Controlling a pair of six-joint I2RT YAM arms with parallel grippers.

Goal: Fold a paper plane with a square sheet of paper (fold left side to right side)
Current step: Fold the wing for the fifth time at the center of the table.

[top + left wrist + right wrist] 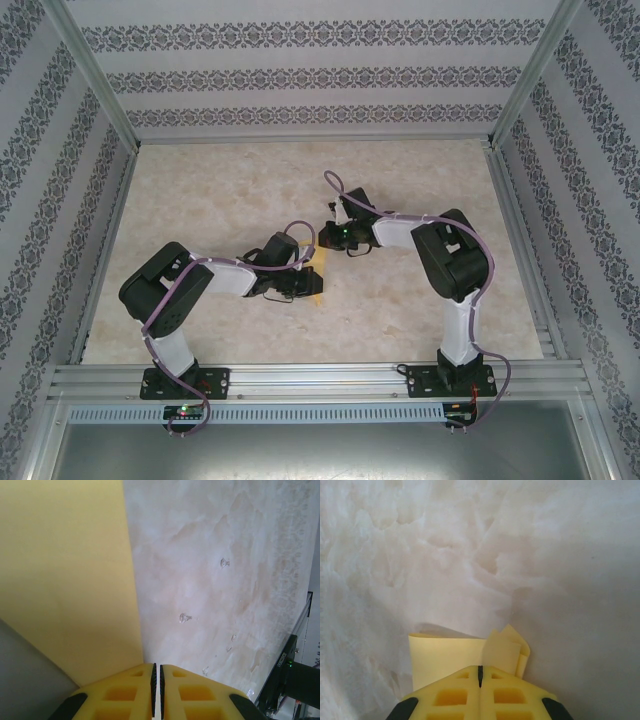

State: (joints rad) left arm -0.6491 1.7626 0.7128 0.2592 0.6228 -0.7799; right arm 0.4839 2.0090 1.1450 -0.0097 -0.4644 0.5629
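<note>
The square sheet of paper [316, 286] shows as a narrow yellow strip on the floor between the two arms. My left gripper [303, 286] is at its left side. In the left wrist view the sheet of paper [65, 580] spreads broad and flat to the left, and its straight edge runs down to my left gripper [157, 666], whose jaws are shut to a hairline with only pale floor showing between them. My right gripper [330, 242] is at the sheet's far end. In the right wrist view the folded paper [445, 655] comes out from under my right gripper [480, 669], which is shut on it, with a crumpled corner standing up to the right.
The beige marbled floor [230, 190] stretches wide behind and to both sides. Aluminium rails [320, 378] frame the near edge, and patterned walls [60, 170] close in the sides and back. The right arm's black base [295, 680] shows at the left wrist view's lower right.
</note>
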